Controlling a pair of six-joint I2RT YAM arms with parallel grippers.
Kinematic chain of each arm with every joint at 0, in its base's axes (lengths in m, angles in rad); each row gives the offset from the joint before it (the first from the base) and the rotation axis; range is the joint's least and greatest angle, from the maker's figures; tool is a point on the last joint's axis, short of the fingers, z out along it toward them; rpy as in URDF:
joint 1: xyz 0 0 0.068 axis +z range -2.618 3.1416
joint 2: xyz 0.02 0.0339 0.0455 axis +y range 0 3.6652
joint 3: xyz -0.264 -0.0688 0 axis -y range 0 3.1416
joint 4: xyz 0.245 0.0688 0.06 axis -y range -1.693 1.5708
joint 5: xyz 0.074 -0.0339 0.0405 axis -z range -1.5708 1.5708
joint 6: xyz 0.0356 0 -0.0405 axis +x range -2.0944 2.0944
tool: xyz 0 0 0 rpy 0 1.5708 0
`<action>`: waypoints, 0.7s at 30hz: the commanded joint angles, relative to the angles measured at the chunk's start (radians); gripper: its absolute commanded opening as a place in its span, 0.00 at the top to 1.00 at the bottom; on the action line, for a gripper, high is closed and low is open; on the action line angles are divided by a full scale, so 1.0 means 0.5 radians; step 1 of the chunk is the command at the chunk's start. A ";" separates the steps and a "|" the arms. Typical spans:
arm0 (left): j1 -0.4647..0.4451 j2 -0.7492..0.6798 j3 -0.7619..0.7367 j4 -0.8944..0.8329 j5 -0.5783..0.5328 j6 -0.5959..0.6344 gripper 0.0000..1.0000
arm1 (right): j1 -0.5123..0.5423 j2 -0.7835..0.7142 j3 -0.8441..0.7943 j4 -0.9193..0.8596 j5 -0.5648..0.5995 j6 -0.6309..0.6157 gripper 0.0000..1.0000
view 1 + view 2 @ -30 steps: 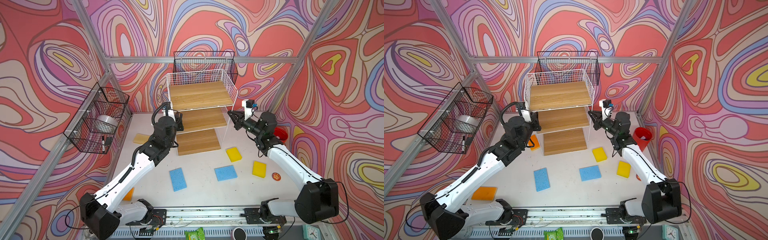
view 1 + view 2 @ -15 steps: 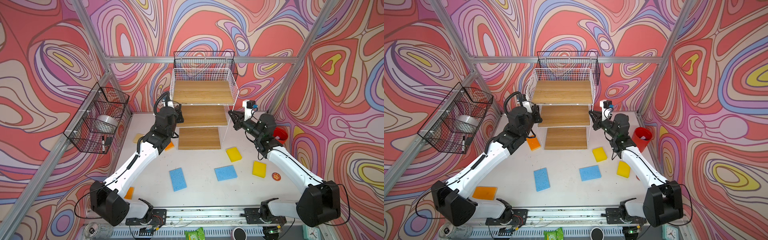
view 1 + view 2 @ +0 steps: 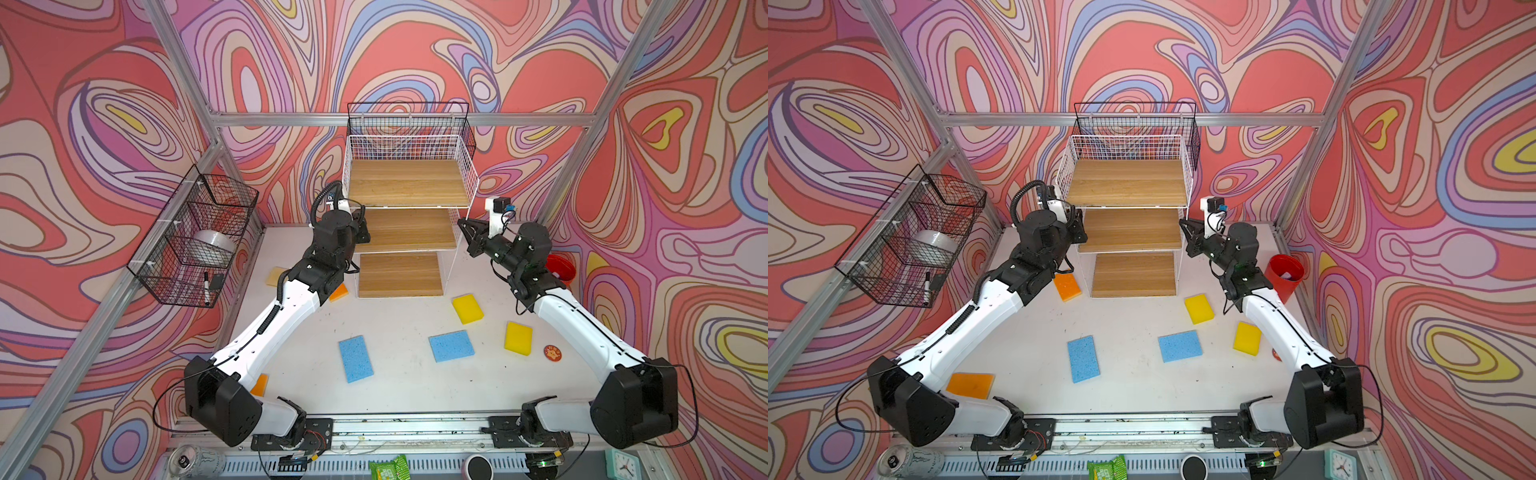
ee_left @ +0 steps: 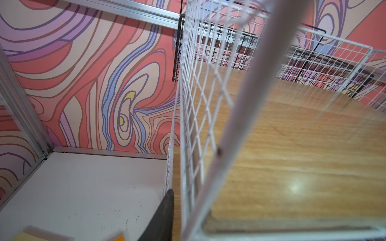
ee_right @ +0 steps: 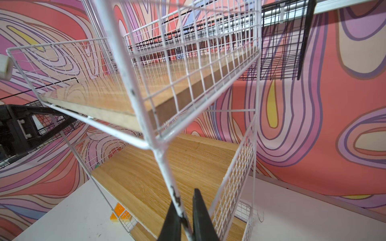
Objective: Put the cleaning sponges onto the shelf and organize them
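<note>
The shelf (image 3: 409, 183), skewed a second ago, is now standing square against the rear wall. The right gripper (image 5: 184, 217) is clamping its front post (image 5: 165, 167); whether the left gripper (image 3: 363, 230) is gripping cannot be told. All seven sponges (image 3: 355, 358) are lying on the table (image 3: 407, 386), awaiting placement.

The left arm (image 3: 286, 318) and the right arm (image 3: 582, 324) share 1 build: glossy white link shells between bulky black joint housings, the biggest at 7 and 5 o'clock in both top views. A ribbed black hose (image 3: 1013, 203) loops above the left wrist, thin black wires trail from each shoulder, and a white camera block (image 3: 492, 216) tops the right wrist. The right gripper (image 5: 184, 196) has matte black fingers (image 5: 200, 215) — tapered wedges.
</note>
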State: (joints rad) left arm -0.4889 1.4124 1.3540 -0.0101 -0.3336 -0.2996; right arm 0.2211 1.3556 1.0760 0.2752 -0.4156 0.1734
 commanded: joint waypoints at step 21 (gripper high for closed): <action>0.014 -0.051 0.048 -0.159 0.246 0.004 0.38 | 0.027 -0.049 0.102 -0.067 0.144 0.316 0.69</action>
State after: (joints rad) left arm -0.4892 1.3975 1.3746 -0.0490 -0.2333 -0.2928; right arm 0.2310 1.3655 1.0992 0.2562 -0.3550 0.3283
